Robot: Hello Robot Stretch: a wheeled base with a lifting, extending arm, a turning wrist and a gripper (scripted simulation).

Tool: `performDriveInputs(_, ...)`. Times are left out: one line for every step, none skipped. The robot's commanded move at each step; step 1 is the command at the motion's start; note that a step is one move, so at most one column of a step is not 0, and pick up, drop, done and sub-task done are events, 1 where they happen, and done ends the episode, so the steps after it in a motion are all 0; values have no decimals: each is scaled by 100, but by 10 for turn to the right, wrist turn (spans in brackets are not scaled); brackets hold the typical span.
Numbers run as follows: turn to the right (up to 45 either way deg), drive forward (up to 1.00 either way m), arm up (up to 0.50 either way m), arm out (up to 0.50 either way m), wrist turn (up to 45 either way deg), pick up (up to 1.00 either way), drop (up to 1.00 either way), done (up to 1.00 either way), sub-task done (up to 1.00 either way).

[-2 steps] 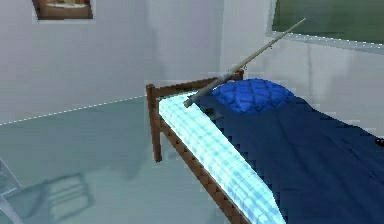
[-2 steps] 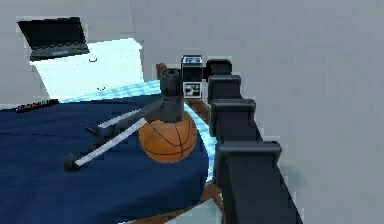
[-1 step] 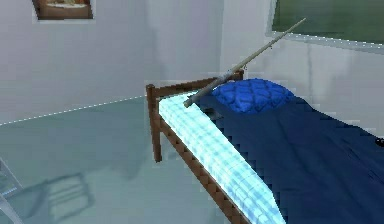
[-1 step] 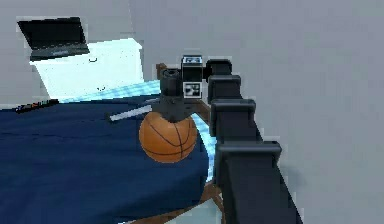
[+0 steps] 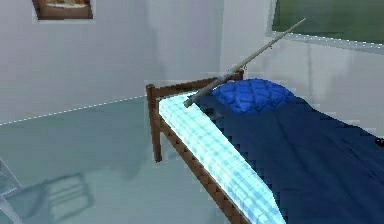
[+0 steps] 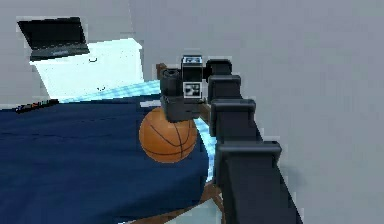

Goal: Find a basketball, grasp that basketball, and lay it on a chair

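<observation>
Basketball point(image 6: 168, 138): orange, at the right edge of the dark blue bedspread point(image 6: 70, 150), arm side view. Left to right there: laptop point(image 6: 55, 38) on white dresser point(image 6: 105, 62), bedspread, basketball with my gripper point(image 6: 173, 106) at its top, then my arm point(image 6: 245, 150). Cannot tell whether my fingers grasp it or it rests on the bed. Forward view, left to right: framed picture point(image 5: 66, 9), wooden bed frame point(image 5: 153, 118), grey pole point(image 5: 245, 60), blue pillow point(image 5: 255, 96), window point(image 5: 330, 20).

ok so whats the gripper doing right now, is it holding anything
Gripper: cannot be told. The basketball is at its far end with the bed behind it, so a hold can't be confirmed.
</observation>
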Motion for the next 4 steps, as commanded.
performDriveInputs(0,0,-20,0,0,0,0,0,0)
performDriveInputs(0,0,0,0,0,100,0,0,0)
performDriveInputs(0,0,10,0,0,0,0,0,0)
performDriveInputs(0,0,10,0,0,0,0,0,0)
